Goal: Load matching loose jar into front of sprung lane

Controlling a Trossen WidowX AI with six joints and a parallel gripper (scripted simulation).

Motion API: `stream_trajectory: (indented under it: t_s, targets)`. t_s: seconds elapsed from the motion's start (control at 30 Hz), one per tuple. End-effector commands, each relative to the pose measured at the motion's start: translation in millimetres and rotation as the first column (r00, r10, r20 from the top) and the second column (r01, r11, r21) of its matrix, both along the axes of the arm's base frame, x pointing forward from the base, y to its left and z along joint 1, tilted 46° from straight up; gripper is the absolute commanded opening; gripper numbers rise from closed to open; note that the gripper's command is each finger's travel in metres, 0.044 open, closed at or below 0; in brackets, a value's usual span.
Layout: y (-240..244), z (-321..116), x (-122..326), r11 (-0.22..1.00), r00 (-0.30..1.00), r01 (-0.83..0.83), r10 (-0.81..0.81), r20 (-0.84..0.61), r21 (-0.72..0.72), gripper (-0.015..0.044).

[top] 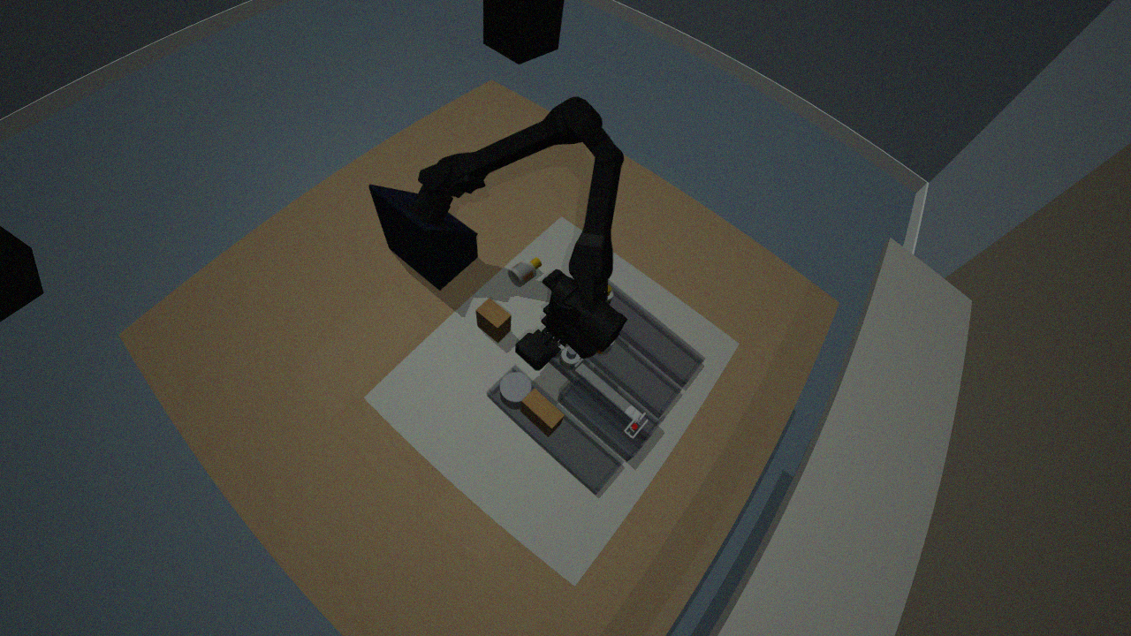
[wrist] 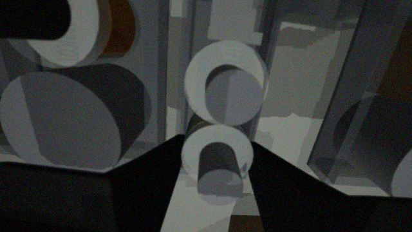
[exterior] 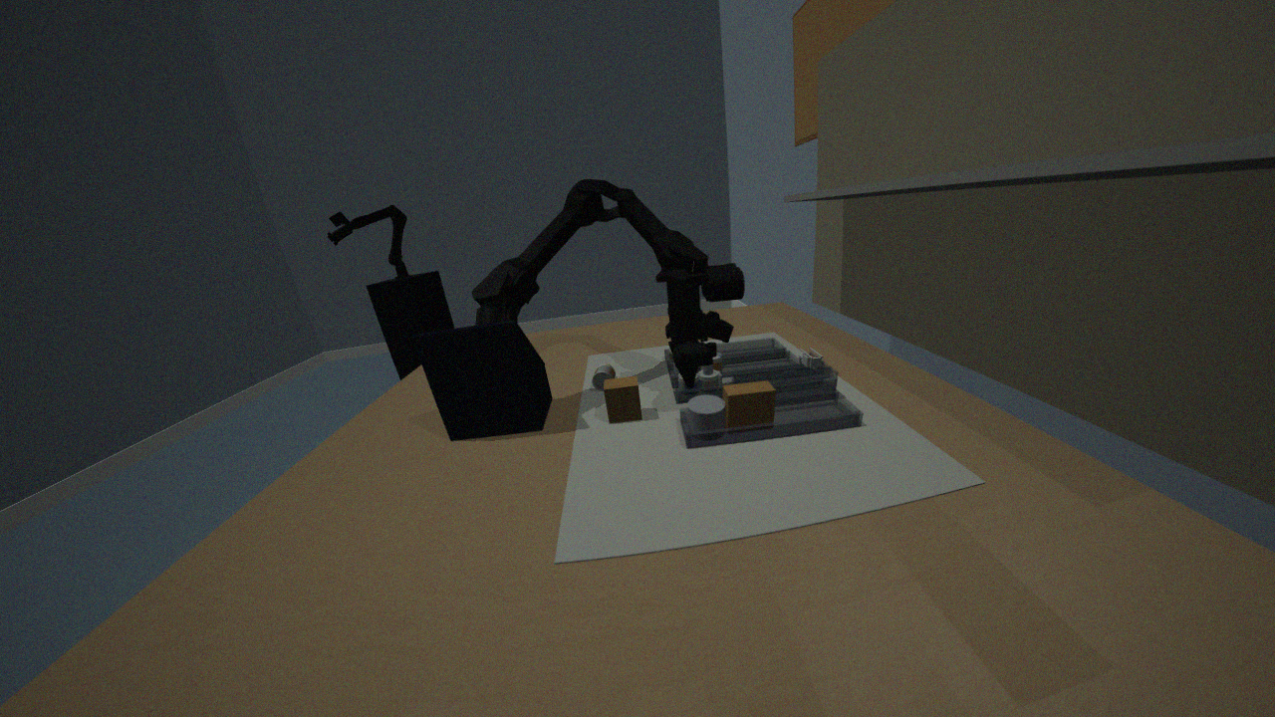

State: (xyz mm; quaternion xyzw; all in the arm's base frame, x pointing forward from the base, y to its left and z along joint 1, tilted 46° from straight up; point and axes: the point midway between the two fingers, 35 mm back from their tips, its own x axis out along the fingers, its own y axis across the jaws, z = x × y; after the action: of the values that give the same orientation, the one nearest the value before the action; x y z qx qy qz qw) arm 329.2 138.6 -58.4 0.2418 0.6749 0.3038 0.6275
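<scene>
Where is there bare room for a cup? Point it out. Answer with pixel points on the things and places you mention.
Bare mat: the near corner, beyond the outer lane's block (top: 542,412) (exterior: 749,404); also the strip between that lane and the loose wooden block (top: 493,319) (exterior: 622,399). Crowded: around the tool (wrist: 215,144), with two white-shouldered jars and a grey cylinder (wrist: 61,119).

Wooden table (top: 261,316) (exterior: 445,571), pale mat (top: 474,442) (exterior: 677,499) on it, dark base block (top: 430,245) (exterior: 485,383) beside the mat
</scene>
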Motion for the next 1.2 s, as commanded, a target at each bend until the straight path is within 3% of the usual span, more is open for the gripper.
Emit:
stream_trajectory:
  t_s: [0.0, 1.17]
  targets:
    - [1.5, 0.8, 0.4, 1.0, 1.0, 0.001, -0.001, 0.004, 0.007, 0.0]
    - [0.9, 0.8, -5.5, 1.0, 1.0, 0.001, -0.001, 0.004, 0.007, 0.0]
